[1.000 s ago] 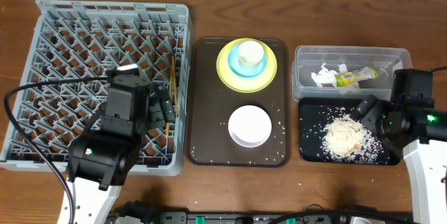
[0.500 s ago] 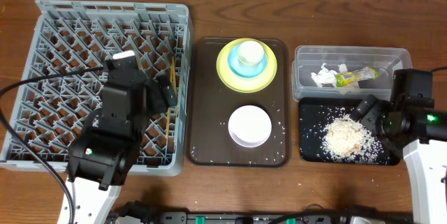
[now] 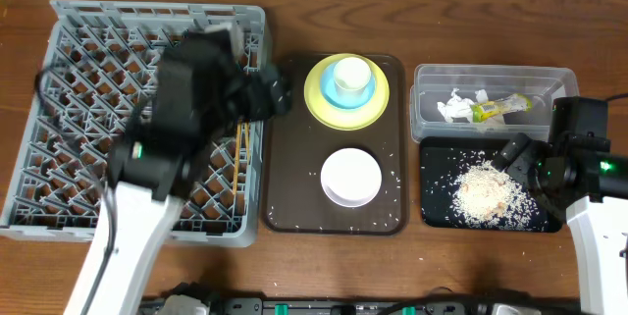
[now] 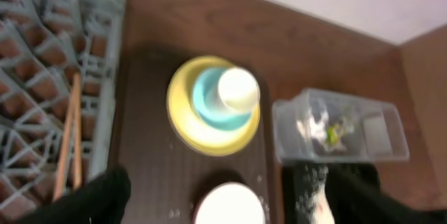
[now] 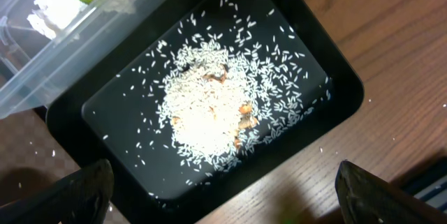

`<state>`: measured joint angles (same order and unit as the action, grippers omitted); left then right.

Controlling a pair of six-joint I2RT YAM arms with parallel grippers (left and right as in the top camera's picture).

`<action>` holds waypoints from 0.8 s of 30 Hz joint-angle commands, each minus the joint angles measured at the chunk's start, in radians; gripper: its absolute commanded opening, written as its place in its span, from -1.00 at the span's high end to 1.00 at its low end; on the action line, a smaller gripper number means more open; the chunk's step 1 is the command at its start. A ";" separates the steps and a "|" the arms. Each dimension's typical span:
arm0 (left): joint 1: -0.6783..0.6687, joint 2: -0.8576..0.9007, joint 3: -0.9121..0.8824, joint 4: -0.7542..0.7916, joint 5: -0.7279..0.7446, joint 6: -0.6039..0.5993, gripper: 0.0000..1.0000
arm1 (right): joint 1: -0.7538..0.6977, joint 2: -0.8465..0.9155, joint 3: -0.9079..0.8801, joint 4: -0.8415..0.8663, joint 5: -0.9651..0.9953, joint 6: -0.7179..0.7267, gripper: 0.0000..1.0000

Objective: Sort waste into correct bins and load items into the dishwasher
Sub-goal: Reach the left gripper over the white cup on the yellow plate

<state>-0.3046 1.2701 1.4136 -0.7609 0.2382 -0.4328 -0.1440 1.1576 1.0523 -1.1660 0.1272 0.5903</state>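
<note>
The small white cup (image 4: pixel 237 90) stands in the light blue bowl (image 4: pixel 202 102) on the yellow plate (image 4: pixel 183 123), a tidy stack just ahead of the left gripper (image 3: pixel 277 95), whose jaws stand apart and empty. The white shallow bowl (image 3: pixel 351 177) lies beneath it on the brown tray (image 3: pixel 294 192), and the chopsticks (image 4: pixel 70 140) rest in the dish rack (image 3: pixel 59 21) to its left. Dish loading seems in hand. Next it likely must descend and pinch the cup's wall without tipping the stack. The right gripper (image 5: pixel 223 182) hangs open over the rice (image 5: pixel 209 112).
</note>
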 commanded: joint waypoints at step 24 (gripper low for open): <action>-0.324 0.896 0.848 -0.255 -0.226 0.215 -0.31 | -0.008 -0.006 0.014 -0.001 0.003 -0.004 -0.99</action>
<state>-0.6121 2.1147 2.2467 -1.0313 0.0757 -0.2504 -0.1440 1.1576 1.0527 -1.1660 0.1272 0.5903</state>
